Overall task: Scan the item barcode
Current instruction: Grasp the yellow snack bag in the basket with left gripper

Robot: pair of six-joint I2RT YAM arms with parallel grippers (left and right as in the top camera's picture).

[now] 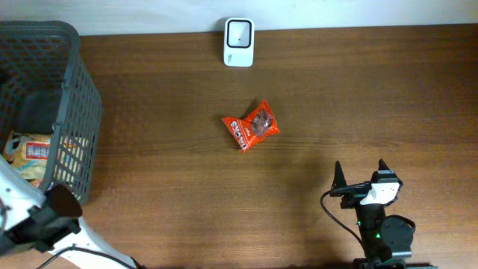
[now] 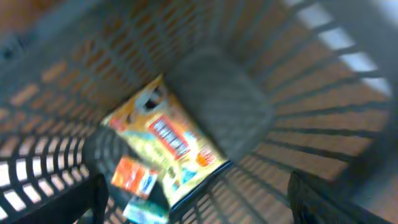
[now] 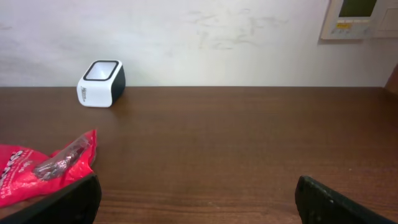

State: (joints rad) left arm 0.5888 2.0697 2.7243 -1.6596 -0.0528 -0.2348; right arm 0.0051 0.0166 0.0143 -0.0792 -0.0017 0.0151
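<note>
A red snack pack lies flat in the middle of the table, also showing at the left of the right wrist view. The white barcode scanner stands at the far edge against the wall. My right gripper hovers open near the front right, nothing between its fingers, well short of the red pack. My left gripper is open above the inside of the grey basket, its view blurred. Below it lies a yellow packet.
The grey mesh basket fills the table's left end and holds the yellow packet, a small orange pack and a green-and-white pack. The left arm rises at the front left. A wall panel hangs behind.
</note>
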